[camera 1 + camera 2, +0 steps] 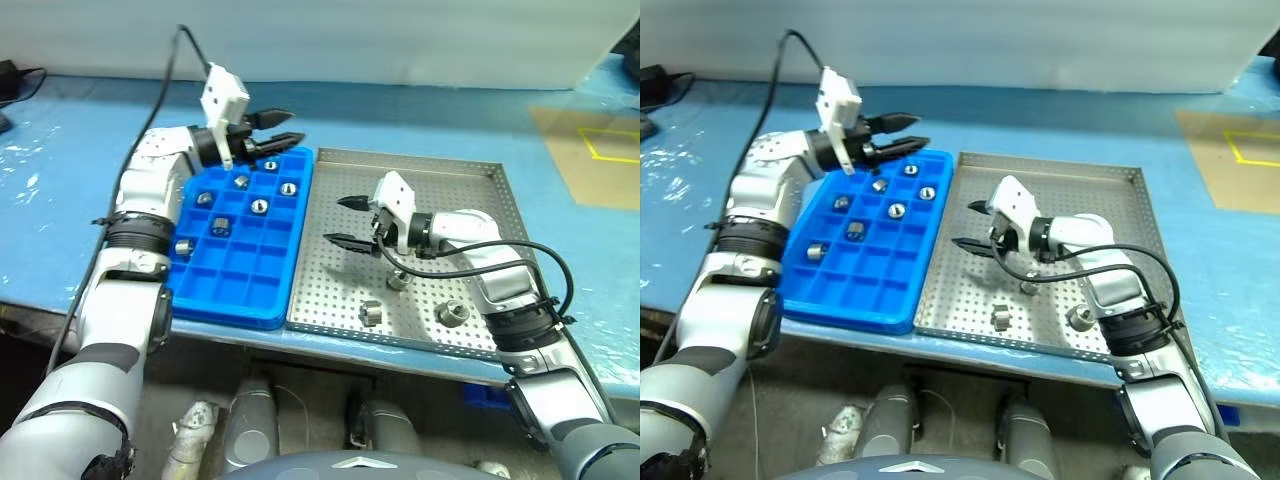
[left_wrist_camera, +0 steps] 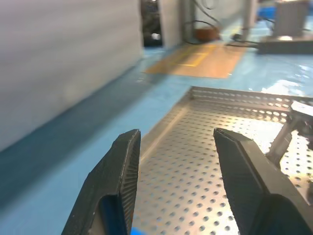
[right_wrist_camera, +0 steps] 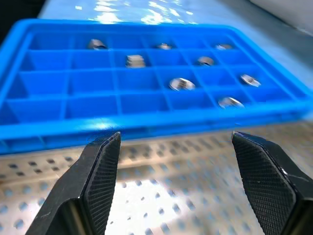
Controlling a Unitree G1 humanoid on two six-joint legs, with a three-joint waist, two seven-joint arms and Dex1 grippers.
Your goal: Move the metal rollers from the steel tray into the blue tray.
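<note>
The blue tray (image 1: 228,312) lies on the left with several metal rollers (image 1: 259,206) in its far compartments, also visible in the right wrist view (image 3: 181,83). To its right is the perforated steel tray (image 1: 445,190), which holds three rollers: one (image 1: 398,281) just beneath my right wrist, one (image 1: 370,313) near the front rim and one (image 1: 452,313) to its right. My left gripper (image 1: 279,129) hovers open and empty over the blue tray's far right corner, pointing toward the steel tray. My right gripper (image 1: 341,220) hangs wide open and empty above the steel tray's left half, facing the blue tray.
Both trays sit on a blue table, close to its front edge. A brown sheet marked with yellow tape (image 1: 590,150) lies at the far right. A black cable (image 1: 165,75) runs up from my left wrist. A pale wall stands behind the table.
</note>
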